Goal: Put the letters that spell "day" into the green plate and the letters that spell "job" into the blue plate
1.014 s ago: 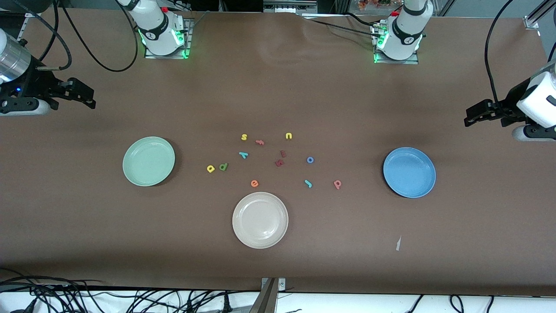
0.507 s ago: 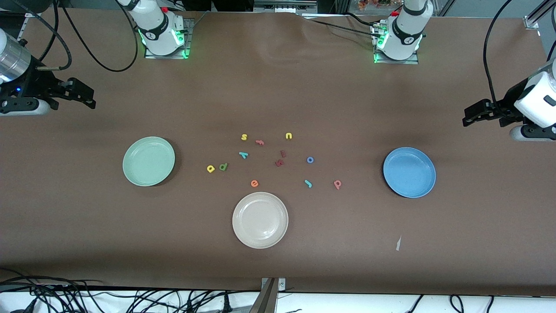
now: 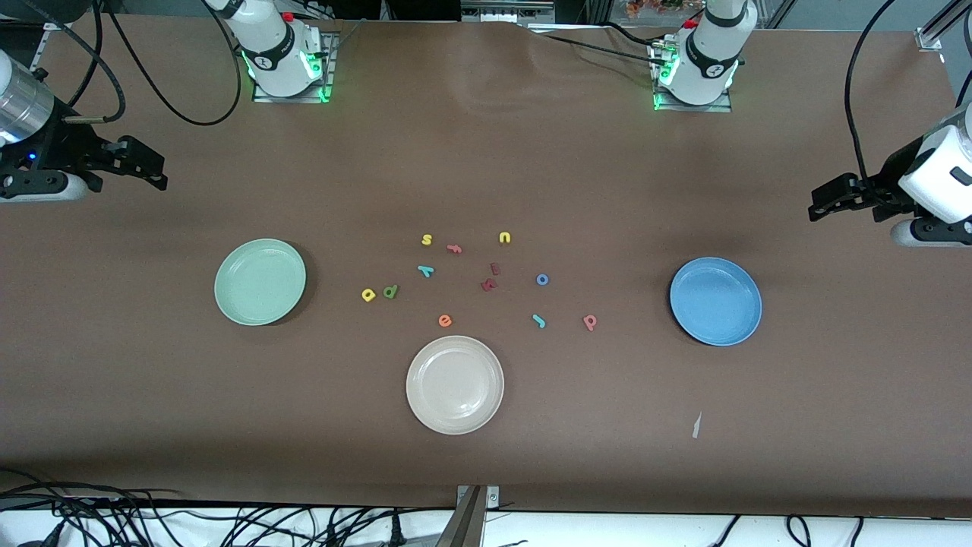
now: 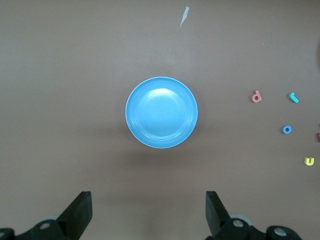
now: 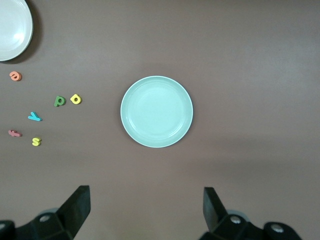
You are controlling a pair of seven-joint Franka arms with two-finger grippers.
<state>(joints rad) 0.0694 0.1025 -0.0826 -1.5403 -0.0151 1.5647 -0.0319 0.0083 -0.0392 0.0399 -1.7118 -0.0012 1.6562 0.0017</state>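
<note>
The green plate (image 3: 260,282) (image 5: 156,111) lies toward the right arm's end, the blue plate (image 3: 715,301) (image 4: 161,112) toward the left arm's end. Between them lie the yellow round letter (image 3: 368,295) (image 5: 75,99), green "d" (image 3: 390,291) (image 5: 59,101), teal "y" (image 3: 426,270) (image 5: 34,116), teal "j" (image 3: 538,320) (image 4: 293,98), blue "o" (image 3: 542,279) (image 4: 287,129) and pink "b" (image 3: 590,322) (image 4: 256,96). My right gripper (image 3: 156,172) (image 5: 146,202) hangs open and empty up beside the green plate. My left gripper (image 3: 817,205) (image 4: 148,205) hangs open and empty up beside the blue plate.
A cream plate (image 3: 454,384) sits nearer the front camera than the letters. Other letters lie among them: yellow "s" (image 3: 427,240), yellow "u" (image 3: 504,238), pink "f" (image 3: 454,248), orange "e" (image 3: 445,320), two dark red ones (image 3: 490,278). A paper scrap (image 3: 695,425) lies near the blue plate.
The left arm has stayed still at its end of the table. The right arm, the plates and the letters have not moved.
</note>
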